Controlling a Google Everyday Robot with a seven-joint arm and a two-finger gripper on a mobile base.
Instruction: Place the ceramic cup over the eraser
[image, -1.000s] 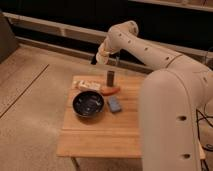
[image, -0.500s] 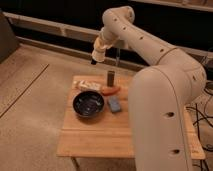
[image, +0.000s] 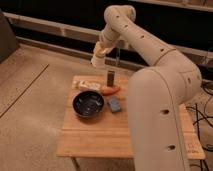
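The eraser (image: 110, 79), a small dark grey upright block, stands at the back of the wooden table (image: 125, 137). My gripper (image: 99, 52) hangs from the arm above the table's back edge, up and to the left of the eraser. It is shut on the ceramic cup (image: 97, 60), a small cream-white cup held in the air, clear of the eraser and the table.
A wide dark bowl (image: 88, 104) sits at the table's left. A flat blue pad (image: 115, 104) lies to its right, an orange object (image: 111, 90) lies in front of the eraser, and a long beige block (image: 86, 84) lies at the back left. My large white arm (image: 160, 105) covers the table's right side.
The arm's upper joint has risen, and the gripper with the cup has moved only a little, still up and to the left of the eraser. The things on the table have not moved.
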